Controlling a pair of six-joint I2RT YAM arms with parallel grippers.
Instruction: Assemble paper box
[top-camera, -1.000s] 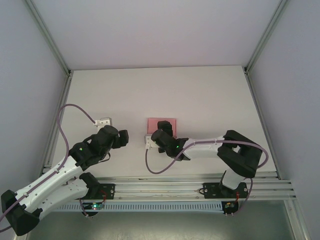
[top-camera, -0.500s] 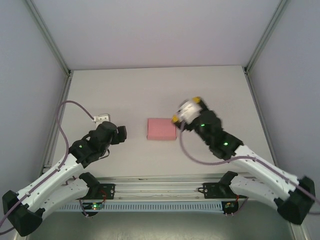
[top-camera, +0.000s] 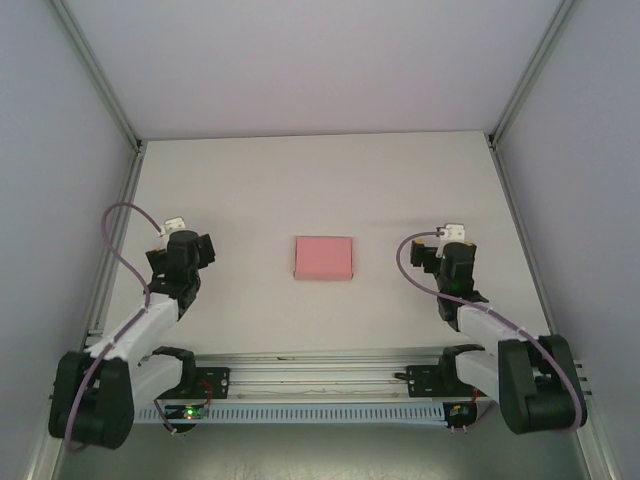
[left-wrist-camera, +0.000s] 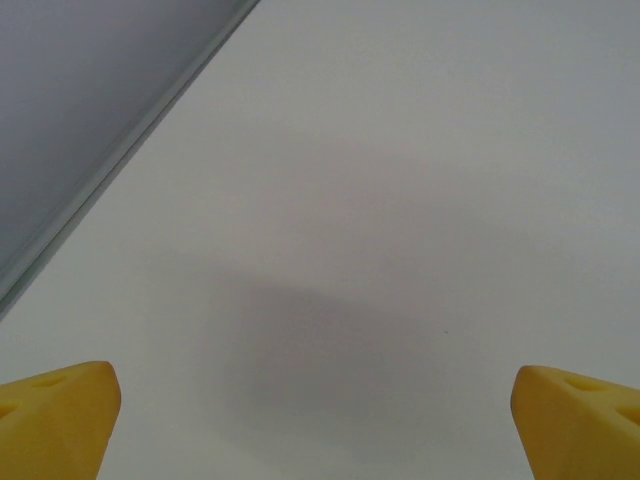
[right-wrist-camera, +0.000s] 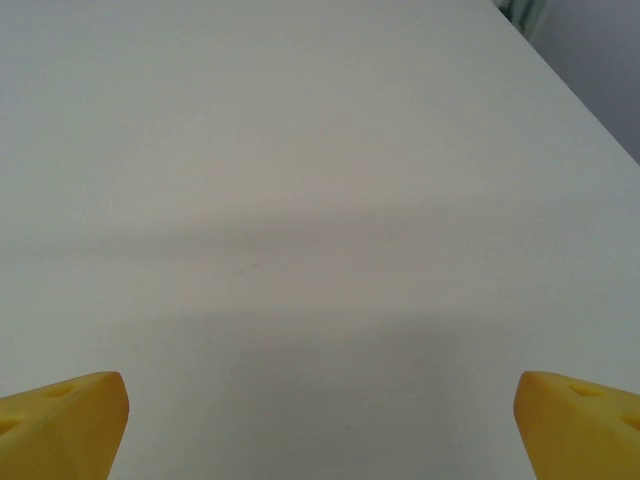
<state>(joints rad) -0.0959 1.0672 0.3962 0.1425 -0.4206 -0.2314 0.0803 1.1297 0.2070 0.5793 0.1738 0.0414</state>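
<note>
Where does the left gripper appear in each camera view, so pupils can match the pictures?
Top external: the left gripper is left of centre, open, left of the paper box.
Left wrist: its yellow fingertips sit in the two bottom corners, wide apart, over the table.
Right wrist: the right gripper has its own yellow tips in the bottom corners.
Shared landmark: the white table; the left wall rail links top and left wrist.
</note>
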